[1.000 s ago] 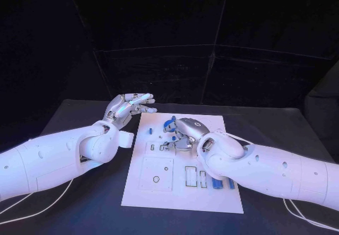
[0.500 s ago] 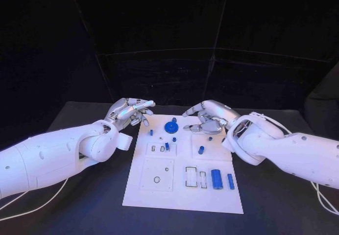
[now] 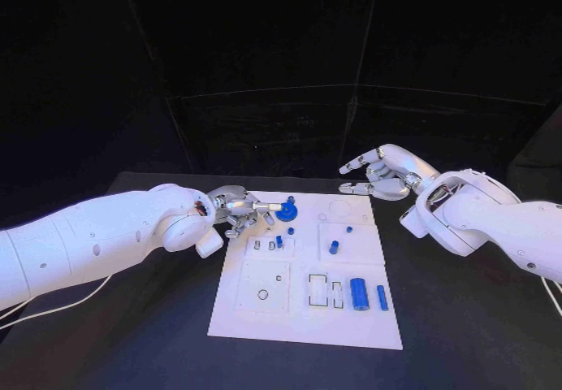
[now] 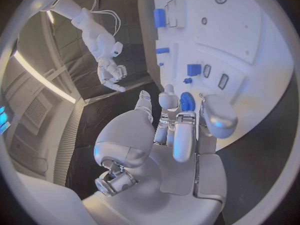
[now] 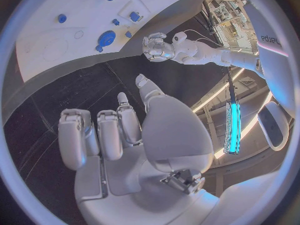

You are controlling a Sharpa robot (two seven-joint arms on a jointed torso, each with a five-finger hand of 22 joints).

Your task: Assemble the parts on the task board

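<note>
I have the left hand (image 3: pixel 240 213) above the far left corner of the task board (image 3: pixel 304 325), fingers curled in close to the round blue gear (image 3: pixel 285 215); from the left wrist view its fingertips are still in the air above the board, short of that gear. I judge it is there to seat or turn the gear. The right hand (image 3: pixel 384 175) hangs off the board's far right corner, above the desk (image 3: pixel 469 325), fingers loosely spread and holding nothing, which I read as keeping clear of the left. The other parts wait on the board: a small blue peg (image 3: pixel 334 247) mid-board, and a thick blue cylinder (image 3: pixel 360 294) with a thinner blue pin (image 3: pixel 382 297) just beside it near the right edge. The desk is black and matte, and black curtains close off the room behind
</note>
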